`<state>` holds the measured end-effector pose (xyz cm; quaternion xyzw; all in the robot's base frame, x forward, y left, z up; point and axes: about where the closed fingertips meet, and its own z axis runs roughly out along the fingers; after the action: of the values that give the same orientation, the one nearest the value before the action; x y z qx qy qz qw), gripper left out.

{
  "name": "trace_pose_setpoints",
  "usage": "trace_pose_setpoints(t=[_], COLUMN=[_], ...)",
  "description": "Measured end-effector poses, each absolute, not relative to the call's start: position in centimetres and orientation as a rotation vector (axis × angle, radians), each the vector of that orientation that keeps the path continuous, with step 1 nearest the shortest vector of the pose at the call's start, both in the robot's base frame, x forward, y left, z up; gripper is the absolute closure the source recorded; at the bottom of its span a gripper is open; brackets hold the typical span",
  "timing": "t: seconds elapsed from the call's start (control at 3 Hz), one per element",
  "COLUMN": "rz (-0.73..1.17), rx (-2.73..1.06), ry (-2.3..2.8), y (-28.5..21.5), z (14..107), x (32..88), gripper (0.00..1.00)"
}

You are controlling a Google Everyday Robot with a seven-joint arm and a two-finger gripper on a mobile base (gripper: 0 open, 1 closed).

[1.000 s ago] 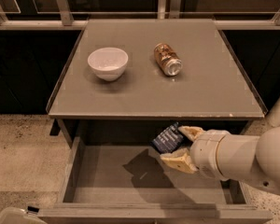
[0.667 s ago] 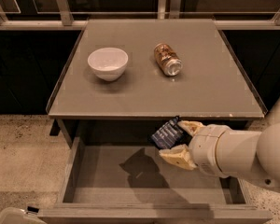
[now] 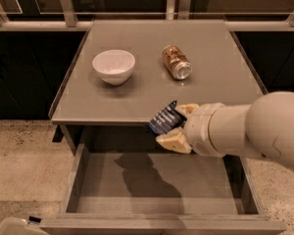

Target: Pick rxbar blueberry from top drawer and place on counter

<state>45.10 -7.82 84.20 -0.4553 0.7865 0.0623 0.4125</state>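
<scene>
- rxbar blueberry (image 3: 162, 119) — dark wrapped bar, tilting in the air at the front edge of the desk (image 3: 215, 89), above the open top drawer (image 3: 157, 182); it is resting on neither.
- jaws — nearly closed, clamping the bar's right end from above and below; they are hanging just in front of the desk's front edge, at about its level.
- Hazard, grip: the bar is being held by one end only, so the slick wrapper may be working loose; a slip here would be dropping it back into the drawer.
- Hazard, edge: the bar's free end is sitting right at the desk's lip; pushing forward without enough lift risks catching the bar or the lower jaw on that edge and twisting the bar out.
- arm (image 3: 255, 131) — bulky, white, reaching in from the right.
- can (image 3: 176, 62) — lying on its side well behind the bar; a deep placement risks nudging it, and it looks free to roll.
- white bowl (image 3: 113, 66) — sitting further left, well apart; it is posing little risk.
</scene>
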Motion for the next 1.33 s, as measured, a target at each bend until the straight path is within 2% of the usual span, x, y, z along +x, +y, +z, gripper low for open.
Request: trace_pose_setpoints(t=[1.0, 1.33], rz=[0.063, 0.061], rx=[-1.043, -1.035], ry=[2.049, 2.052], y=[-8.4, -8.4], z=[86.1, 86.2], x=[54.2, 54.2], gripper=[1.00, 0.81])
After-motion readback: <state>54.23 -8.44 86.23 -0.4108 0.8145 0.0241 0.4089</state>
